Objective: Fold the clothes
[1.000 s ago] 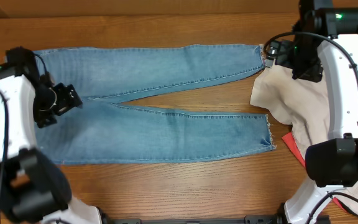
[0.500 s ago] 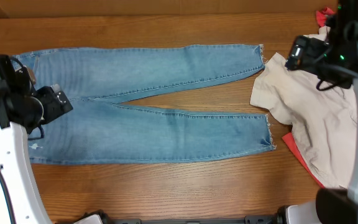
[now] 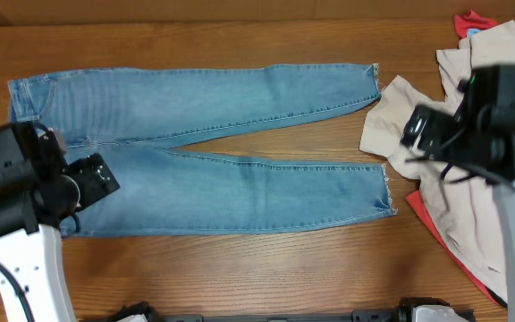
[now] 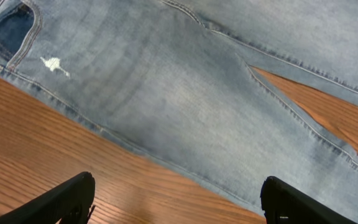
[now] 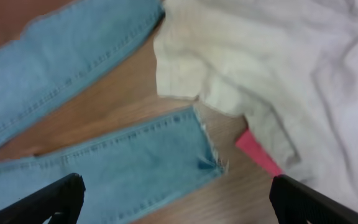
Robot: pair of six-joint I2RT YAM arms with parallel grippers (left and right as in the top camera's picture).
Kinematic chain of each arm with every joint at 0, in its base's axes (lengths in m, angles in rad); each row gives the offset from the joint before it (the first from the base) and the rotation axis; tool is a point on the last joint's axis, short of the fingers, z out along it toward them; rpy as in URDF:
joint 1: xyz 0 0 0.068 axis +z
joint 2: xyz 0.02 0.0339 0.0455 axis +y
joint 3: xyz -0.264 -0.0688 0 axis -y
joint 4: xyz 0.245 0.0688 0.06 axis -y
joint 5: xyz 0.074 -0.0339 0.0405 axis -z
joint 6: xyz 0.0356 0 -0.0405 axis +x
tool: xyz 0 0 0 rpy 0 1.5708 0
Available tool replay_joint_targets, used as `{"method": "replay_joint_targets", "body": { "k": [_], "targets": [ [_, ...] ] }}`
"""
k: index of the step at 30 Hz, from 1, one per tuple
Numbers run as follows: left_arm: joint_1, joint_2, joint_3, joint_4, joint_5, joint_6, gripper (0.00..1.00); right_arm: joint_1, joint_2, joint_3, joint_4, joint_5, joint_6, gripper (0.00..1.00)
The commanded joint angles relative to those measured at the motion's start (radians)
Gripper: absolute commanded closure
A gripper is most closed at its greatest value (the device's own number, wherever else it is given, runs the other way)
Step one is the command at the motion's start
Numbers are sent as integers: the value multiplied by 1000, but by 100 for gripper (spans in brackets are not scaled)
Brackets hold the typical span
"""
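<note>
The clothes are light blue jeans [image 3: 222, 143] lying flat on the wooden table, waist at the left and both legs running right to frayed hems [image 3: 387, 192]. My left gripper [image 3: 97, 179] hovers open over the near edge of the waist end. In the left wrist view, denim [image 4: 197, 81] fills the top and the gripper [image 4: 179, 202] has bare wood and the jeans' near edge between its fingers. My right gripper [image 3: 418, 130] hangs open just right of the hems, over the beige cloth. The right wrist view shows the near leg's hem [image 5: 135, 168] between the spread fingers of that gripper [image 5: 179, 202].
A beige garment [image 3: 454, 179] is heaped at the right, touching the far leg's hem. A red cloth [image 3: 432, 228] pokes out under it near the front, and another red piece [image 3: 472, 20] shows at the back right. Bare wood [image 3: 240, 277] runs along the front edge.
Both arms have swung toward the front of the table. The left gripper moved from the waist to its near edge; the right left the far hem for the beige cloth. The jeans stayed still.
</note>
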Motion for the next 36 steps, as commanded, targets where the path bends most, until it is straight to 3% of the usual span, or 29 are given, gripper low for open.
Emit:
{"method": "replay_joint_targets", "body": {
  "k": [1, 5, 16, 29, 36],
  "targets": [
    [-1, -59, -50, 9, -23, -43, 11, -4, -101, -137, 35, -57, 47, 0],
    [0, -72, -113, 5, -52, -110, 1, -4, -140, -304, 37, -78, 126, 0],
    [63, -36, -243, 50, -58, -214, 0, -4, -118, -650, 188, -191, 287, 0],
    [119, 63, -243, 114, -90, -215, 0, -4, -26, -844, 478, -230, 339, 0],
    [119, 95, -243, 137, -100, -214, 0, -4, 63, -845, 596, -229, 338, 10]
  ]
}}
